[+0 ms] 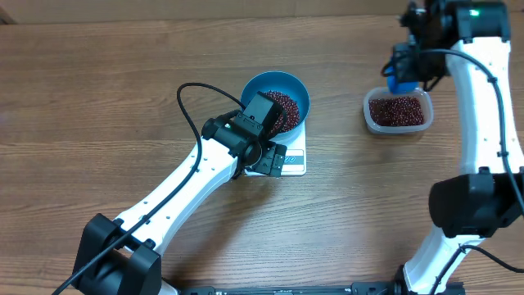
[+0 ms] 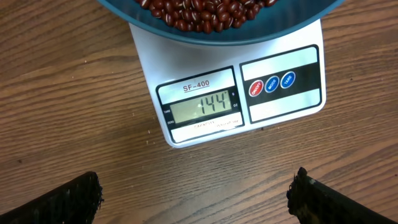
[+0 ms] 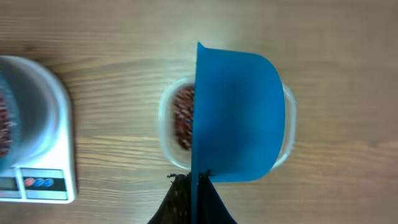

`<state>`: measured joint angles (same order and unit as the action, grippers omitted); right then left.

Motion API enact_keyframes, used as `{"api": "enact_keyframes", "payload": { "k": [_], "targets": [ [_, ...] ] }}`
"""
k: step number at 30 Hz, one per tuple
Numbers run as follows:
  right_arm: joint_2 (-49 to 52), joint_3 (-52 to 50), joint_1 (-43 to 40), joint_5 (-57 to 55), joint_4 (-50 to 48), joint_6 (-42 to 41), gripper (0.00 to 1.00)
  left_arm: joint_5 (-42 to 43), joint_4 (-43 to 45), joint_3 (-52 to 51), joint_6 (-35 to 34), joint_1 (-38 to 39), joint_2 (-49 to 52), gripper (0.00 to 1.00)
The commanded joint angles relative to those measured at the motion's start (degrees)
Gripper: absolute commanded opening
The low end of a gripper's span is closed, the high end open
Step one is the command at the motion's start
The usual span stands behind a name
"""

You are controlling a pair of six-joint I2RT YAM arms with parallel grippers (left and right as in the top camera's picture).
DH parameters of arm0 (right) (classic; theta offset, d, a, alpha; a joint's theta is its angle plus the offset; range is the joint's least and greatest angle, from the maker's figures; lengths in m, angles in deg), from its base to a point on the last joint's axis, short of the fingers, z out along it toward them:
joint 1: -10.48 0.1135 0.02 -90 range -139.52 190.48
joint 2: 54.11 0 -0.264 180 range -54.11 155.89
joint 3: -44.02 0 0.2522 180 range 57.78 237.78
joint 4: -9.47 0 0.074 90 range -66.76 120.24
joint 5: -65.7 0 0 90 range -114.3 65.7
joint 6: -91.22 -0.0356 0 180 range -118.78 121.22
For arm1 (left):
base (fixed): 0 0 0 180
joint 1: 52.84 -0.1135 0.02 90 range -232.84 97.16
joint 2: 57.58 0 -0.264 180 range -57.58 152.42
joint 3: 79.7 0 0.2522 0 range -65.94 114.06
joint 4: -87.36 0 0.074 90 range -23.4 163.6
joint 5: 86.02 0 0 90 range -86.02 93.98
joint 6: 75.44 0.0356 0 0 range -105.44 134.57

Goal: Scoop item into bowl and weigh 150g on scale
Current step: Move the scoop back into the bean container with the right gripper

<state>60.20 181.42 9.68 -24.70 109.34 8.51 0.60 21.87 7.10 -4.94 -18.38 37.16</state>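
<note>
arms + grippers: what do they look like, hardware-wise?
Left arm and right arm: white shells, black joints, loose black cables. Green light on a right arm joint. Left gripper and right gripper: black, rough-edged fingers.

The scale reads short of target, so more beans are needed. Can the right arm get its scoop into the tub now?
Probably yes: the right tool holds the scoop over the open tub, nothing between.

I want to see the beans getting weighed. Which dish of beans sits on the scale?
The round blue bowl, resting on the white scale. The clear tub of beans sits apart on the wooden table.
</note>
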Motion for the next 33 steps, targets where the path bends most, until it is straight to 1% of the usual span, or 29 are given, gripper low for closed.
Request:
{"api": "enact_keyframes", "payload": {
  "k": [1,5,9,14,20,25,33],
  "targets": [
    [0.17,-5.44,-2.38,0.5,-1.53,-1.55,0.04,0.44,-0.07,0.61,-0.39,-0.04,-0.35,0.99],
    [0.2,-12.0,-2.99,0.5,-4.57,-1.53,0.04,0.44,-0.07,0.61,-0.42,-0.04,-0.35,1.0],
    [0.24,-19.32,-2.8,0.55,-9.75,-1.53,0.04,0.44,-0.07,0.61,-0.42,-0.04,-0.35,1.0],
    [0.26,-24.39,-2.71,1.88,-12.07,-1.53,0.04,0.44,-0.07,0.61,-0.42,0.0,-0.35,1.0],
    [0.02,-21.4,-3.21,14.53,-9.84,-1.46,0.04,0.44,-0.07,0.61,-0.42,0.0,-0.35,1.0],
    [0.02,-17.11,-5.84,14.67,-6.69,-1.51,0.04,0.44,-0.07,0.61,-0.42,0.07,-0.35,0.99],
    [0.02,-14.1,-10.4,14.75,-2.8,-1.53,0.04,0.44,-0.07,0.61,-0.42,0.07,-0.35,1.0]
  ]
}}
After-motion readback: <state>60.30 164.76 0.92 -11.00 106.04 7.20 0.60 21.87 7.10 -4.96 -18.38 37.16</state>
